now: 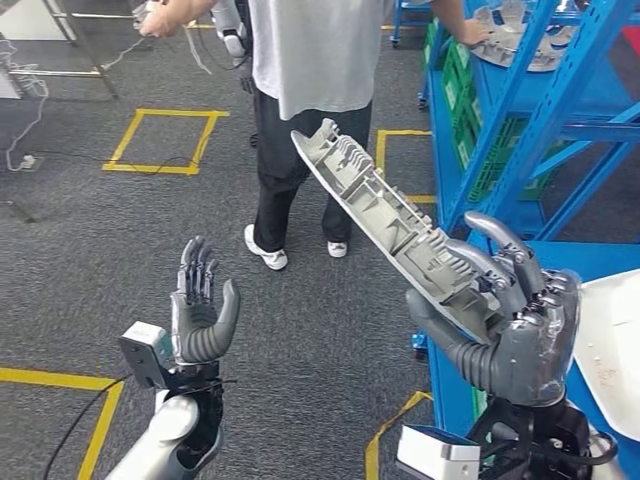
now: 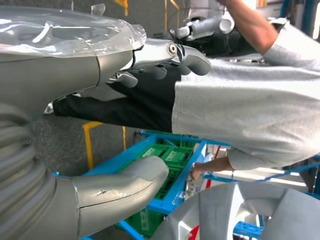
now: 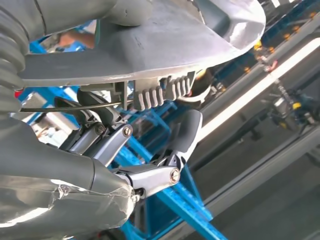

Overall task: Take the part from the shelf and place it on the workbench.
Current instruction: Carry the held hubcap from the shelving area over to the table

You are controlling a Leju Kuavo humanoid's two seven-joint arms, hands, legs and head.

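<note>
Right hand (image 1: 513, 320) grips the near end of the long grey part (image 1: 385, 215), thumb under it and fingers over its ribbed face, so that end is hidden; the far end slants up toward a person (image 1: 313, 60) whose head is cut off by the frame. Left hand (image 1: 200, 310) is raised with fingers apart, holding nothing. Beside the part stands the blue shelf (image 1: 528, 130), its lower levels hard to make out.
</note>
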